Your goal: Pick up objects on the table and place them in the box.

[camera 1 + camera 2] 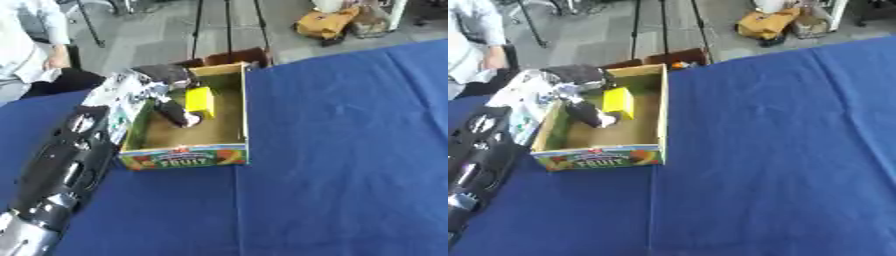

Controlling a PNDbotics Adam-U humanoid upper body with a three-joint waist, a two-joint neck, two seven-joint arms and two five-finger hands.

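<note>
The left robot hand (175, 111) reaches inside the box (244, 115), fingers apparently open just beside a yellow block (200, 101). The blue counter (350, 150) looks cleared; task nearly done.

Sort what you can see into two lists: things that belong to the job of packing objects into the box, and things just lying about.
Job:
open cardboard fruit box
yellow block in it
robot's left hand, reaching into the box

Lying about:
blue tablecloth
yellow bag on the floor
dark tripod legs
</note>
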